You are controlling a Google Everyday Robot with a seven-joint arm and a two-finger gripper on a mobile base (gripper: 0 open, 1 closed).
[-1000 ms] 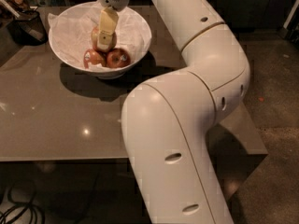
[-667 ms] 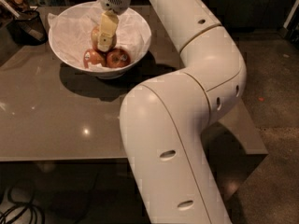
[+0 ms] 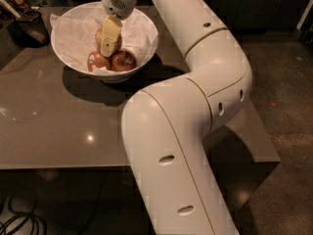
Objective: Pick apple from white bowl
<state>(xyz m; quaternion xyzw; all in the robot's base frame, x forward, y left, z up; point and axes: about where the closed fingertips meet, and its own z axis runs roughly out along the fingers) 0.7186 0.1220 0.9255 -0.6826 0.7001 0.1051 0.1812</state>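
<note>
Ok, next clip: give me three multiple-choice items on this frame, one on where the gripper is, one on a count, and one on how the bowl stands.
1. Where is the gripper?
A. down inside the wide round white bowl
B. over the bare tabletop
C. down by the floor cables

2. How many small dark red apples show at the front of the bowl?
A. none
B. two
C. five

3. How does the bowl stand?
A. upside down
B. tipped on its side
C. upright on the glossy grey-brown table

Answers:
1. A, because the gripper hangs within the rim, right over the fruit.
2. B, because one and another lie side by side.
3. C, because its opening faces up and crinkled white paper lines it.
</note>
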